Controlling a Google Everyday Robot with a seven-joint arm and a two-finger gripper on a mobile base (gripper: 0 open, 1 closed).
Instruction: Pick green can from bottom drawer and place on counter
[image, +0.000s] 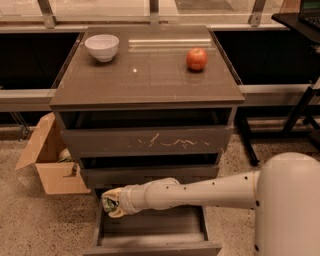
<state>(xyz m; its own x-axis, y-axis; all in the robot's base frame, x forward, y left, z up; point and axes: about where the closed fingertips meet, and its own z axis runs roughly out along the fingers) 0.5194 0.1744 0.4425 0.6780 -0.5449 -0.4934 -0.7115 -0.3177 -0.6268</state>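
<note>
Pincer: the pincer (114, 204) is hanging at the left end of the arm, over the far left corner of the open drawer. It is closing narrowly around the can, with a pale fingertip (118, 214) showing just below the can.

Can: the green can (108, 201) is sitting in the pincer's grip, lying roughly sideways, with its dark mottled side facing left. It is level with the top of the drawer's left wall. It is clear of the drawer floor.

Arm: the white arm (200, 192) is reaching from the right towards the left, crossing in front of the cabinet just below the middle drawer front (150, 176).

Robot body: the rounded white body (290, 205) is filling the near right corner of the view.

Bottom drawer: the bottom drawer (160, 227) is standing pulled out towards the near side, with its grey floor showing under the arm.

Top drawer: the scratched drawer front (150, 142) is sitting a little way out, with a dark gap showing above it.

Surface: the glossy grey-brown surface (150, 80) is carrying two things, set well apart from each other.

Bowl: the white bowl (102, 47) is resting upright at the far left of the surface.

Apple: the red apple (197, 59) is resting at the far right of the surface.

Box: the open cardboard box (52, 167) is standing on the speckled floor (30, 225), just beside the cabinet's left side.
</note>
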